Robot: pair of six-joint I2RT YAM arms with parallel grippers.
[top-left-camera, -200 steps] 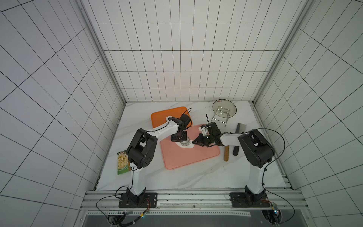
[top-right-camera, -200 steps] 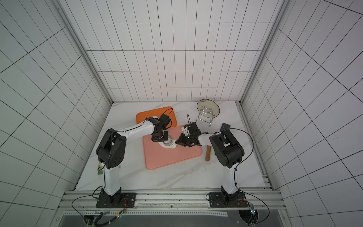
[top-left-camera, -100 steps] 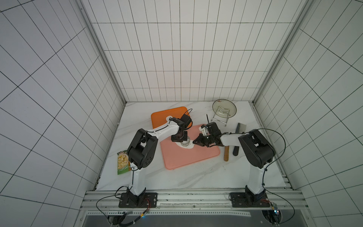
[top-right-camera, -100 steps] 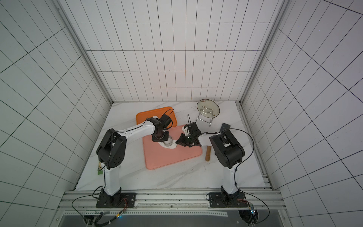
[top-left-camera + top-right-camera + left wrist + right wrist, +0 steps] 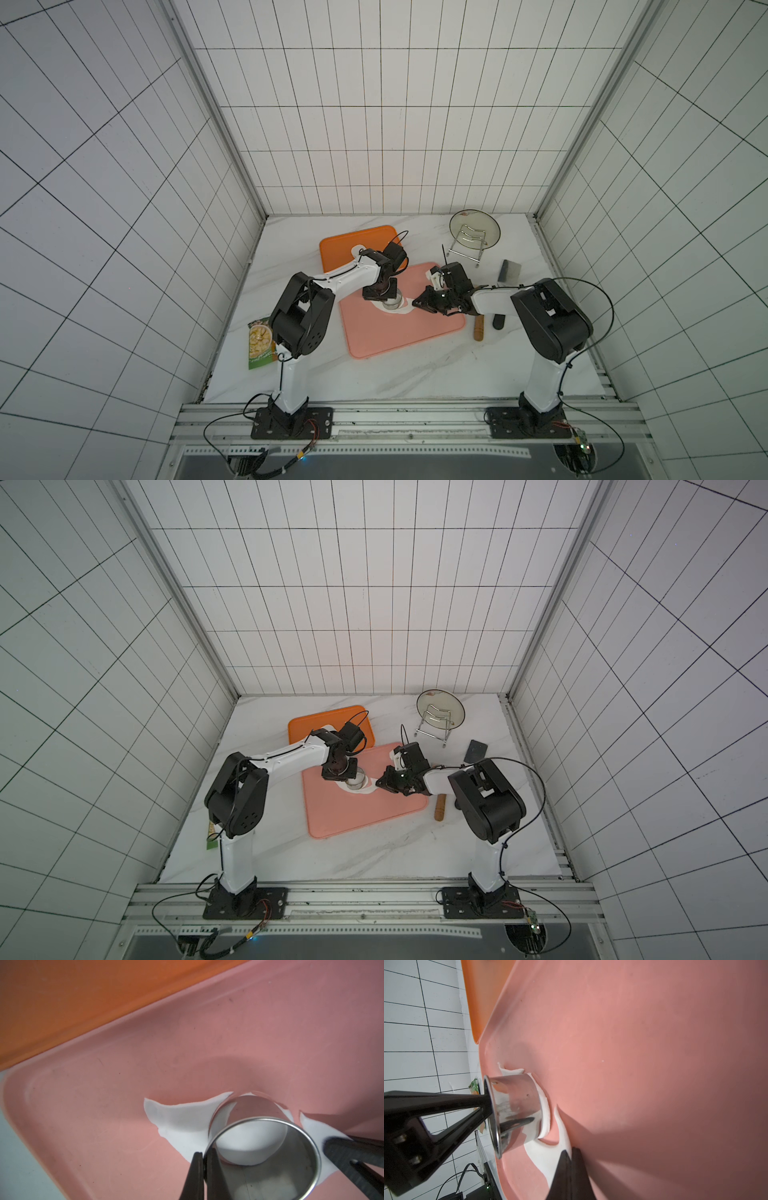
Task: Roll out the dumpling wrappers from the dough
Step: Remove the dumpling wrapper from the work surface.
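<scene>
Cutting step: left pincer (image 5: 203, 1154) clamped on steel ring cutter (image 5: 259, 1120), pressed through dough (image 5: 178, 1118) on pink board (image 5: 187, 1043); right pincer (image 5: 571, 1150) closed, apparently pinching dough's ragged edge; next, peel edge away, lift cutter straight.

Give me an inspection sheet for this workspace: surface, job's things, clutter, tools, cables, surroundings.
Surface: white marbled tabletop; pink mat in the middle, orange mat behind it.
Job's things: thin uneven white dough sheet on the pink mat, steel ring cutter standing on it; what looks like one round white wrapper disc on the orange mat, partly hidden by the left arm.
Clutter: wooden rolling pin, grey metal scraper, glass plate on a wire stand, green food packet.
Tools: left tool shut on the cutter's wall; right tool shut, tips at the dough's edge, grip unclear.
Cables: black cable loops at both wrists and bases.
Surroundings: white tiled walls; metal rail in front.
</scene>
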